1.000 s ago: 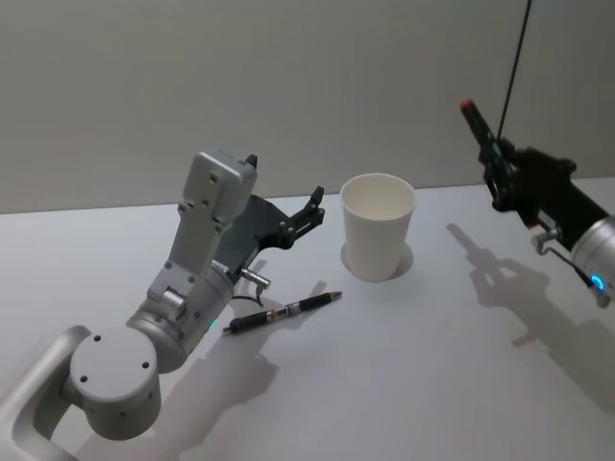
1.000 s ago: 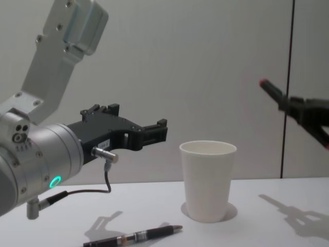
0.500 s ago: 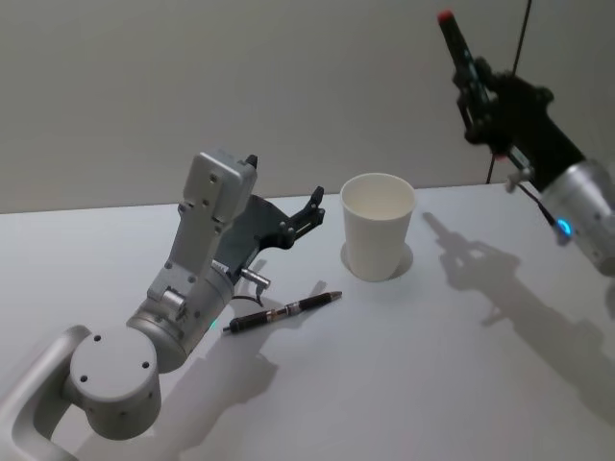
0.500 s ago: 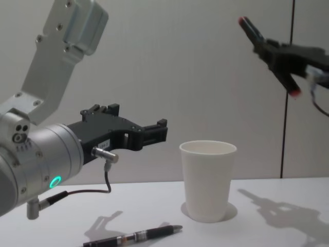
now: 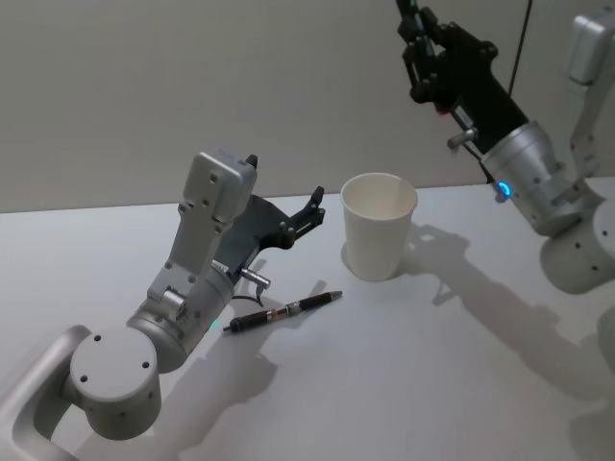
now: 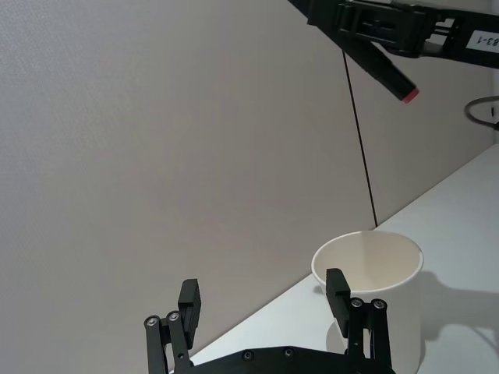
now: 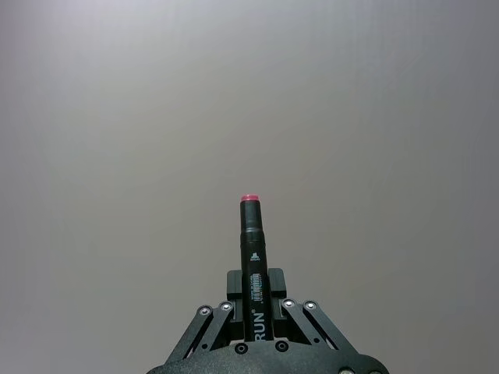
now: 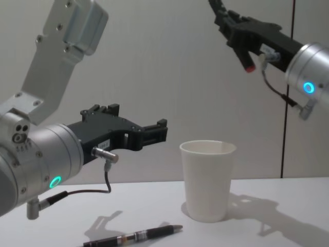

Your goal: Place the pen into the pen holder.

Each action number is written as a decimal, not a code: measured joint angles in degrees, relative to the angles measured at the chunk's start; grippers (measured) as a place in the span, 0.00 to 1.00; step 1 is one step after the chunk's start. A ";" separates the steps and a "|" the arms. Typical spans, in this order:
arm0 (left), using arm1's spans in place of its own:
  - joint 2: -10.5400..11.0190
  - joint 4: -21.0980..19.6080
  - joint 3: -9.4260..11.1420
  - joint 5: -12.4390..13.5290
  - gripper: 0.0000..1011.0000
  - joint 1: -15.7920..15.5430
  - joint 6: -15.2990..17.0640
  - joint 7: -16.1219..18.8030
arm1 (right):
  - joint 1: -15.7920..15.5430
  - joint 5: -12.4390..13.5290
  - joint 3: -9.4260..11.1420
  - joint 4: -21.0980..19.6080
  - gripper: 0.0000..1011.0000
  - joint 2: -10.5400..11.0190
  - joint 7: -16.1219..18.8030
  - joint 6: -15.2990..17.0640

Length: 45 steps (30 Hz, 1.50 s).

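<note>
1. Cup (image 5: 379,230), plain white, stands upright on the table (image 5: 432,384) with its mouth open to the top.
2. Right gripper (image 8: 237,36) hangs high in the air, reaching in from the right, above the cup and a little to its right.
3. Its jaws pinch a black pen (image 7: 253,257) by the barrel; the pen has a red end and white lettering along its side.
4. In the chest view the pen is tilted, and its lower red end points down just right of the cup's rim, well apart from it.
5. Left gripper (image 5: 284,181) hovers over the table just left of the cup, jaws spread and fingers aimed toward the cup, not touching it.
6. A second pen (image 5: 283,312), also black, lies flat on the table below the left gripper. It is in front and to the left of the cup, with its tip toward the cup but apart from it.
</note>
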 joint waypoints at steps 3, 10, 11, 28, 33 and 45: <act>0.00 0.00 0.00 0.00 0.99 0.00 0.00 0.00 | 0.92 -0.12 -0.42 1.65 0.18 -0.75 0.55 -1.22; 0.00 0.00 0.00 0.00 0.99 0.00 0.00 0.00 | 1.78 -0.44 -1.30 3.86 0.18 -1.83 1.03 -2.65; 0.00 0.00 0.00 0.00 0.99 0.00 0.00 0.00 | 1.80 -0.49 -1.36 3.99 0.18 -1.89 1.05 -2.72; 0.00 0.00 0.00 0.00 0.99 0.00 0.00 0.00 | 2.06 -2.38 -2.26 7.19 0.18 -2.63 1.14 -4.15; 0.00 0.00 0.00 0.00 0.99 0.00 0.00 0.00 | 2.40 -2.91 -2.50 8.67 0.18 -2.93 1.32 -4.66; 0.00 0.00 0.00 0.00 0.99 0.00 0.00 0.00 | 3.19 -4.20 -3.18 12.55 0.18 -3.66 1.91 -5.74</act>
